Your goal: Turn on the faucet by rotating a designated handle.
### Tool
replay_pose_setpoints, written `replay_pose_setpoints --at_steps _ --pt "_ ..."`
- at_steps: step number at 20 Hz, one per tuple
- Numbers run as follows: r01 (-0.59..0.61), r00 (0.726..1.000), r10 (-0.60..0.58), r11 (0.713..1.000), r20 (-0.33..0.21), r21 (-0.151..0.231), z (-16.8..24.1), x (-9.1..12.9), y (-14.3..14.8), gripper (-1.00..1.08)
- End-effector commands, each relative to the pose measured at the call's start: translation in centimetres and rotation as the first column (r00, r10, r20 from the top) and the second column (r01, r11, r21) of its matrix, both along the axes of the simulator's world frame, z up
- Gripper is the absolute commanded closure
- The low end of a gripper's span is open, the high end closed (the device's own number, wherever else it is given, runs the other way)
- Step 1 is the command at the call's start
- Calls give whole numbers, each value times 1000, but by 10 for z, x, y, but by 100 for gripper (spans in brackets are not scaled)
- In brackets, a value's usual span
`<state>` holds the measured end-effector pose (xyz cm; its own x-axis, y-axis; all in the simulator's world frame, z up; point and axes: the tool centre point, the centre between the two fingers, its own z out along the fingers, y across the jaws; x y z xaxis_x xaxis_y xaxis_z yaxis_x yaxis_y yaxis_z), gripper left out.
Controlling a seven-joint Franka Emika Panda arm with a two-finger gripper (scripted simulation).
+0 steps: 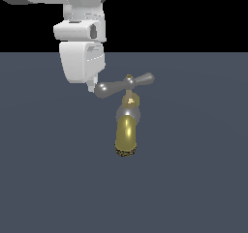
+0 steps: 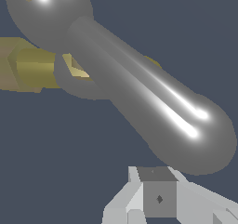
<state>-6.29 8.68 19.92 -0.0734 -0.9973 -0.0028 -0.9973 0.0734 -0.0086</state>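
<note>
The faucet stands on the dark floor, its gold curved spout ending in a dark speckled rim toward the camera. Its handle, a silver crossbar with a bulb at each end, sits on a gold-capped hub above the spout. My gripper hangs from the white hand at the exterior view's left, its tip right beside the crossbar's left bulb. In the wrist view the handle fills the frame, with its bulb just ahead of my gripper. The fingers sit together with no gap and hold nothing.
A flat dark grey-blue floor surrounds the faucet. The white arm link rises out of the frame above the gripper. Gold parts of the faucet body show behind the handle in the wrist view.
</note>
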Motion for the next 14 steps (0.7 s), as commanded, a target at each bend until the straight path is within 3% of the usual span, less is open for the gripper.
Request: replay_pose_setpoints --at_steps 1,14 --pt "18 1000 -19 1000 -5 -3 -1 -8 -15 108" --pt "17 1000 -17 1000 -8 -2 -1 -46 -37 108"
